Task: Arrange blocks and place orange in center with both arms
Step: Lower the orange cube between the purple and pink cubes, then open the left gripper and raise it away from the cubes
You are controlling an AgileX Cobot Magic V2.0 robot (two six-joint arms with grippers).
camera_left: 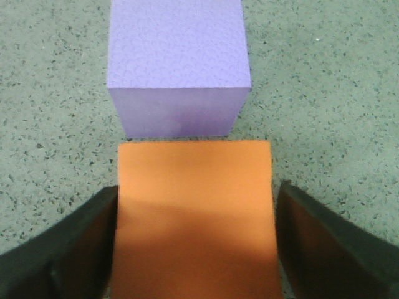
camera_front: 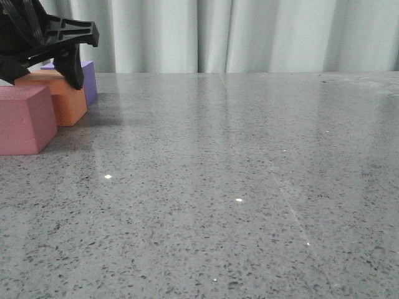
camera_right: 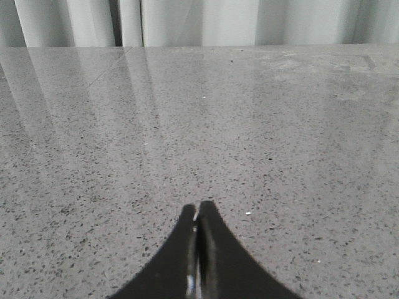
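Around orange cube, left claw.

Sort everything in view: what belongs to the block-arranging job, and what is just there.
Job:
orange block
purple block
pink-red block
left claw, open, straddling the orange block
right claw, shut, holding nothing

Just there:
speckled grey table
pale curtain
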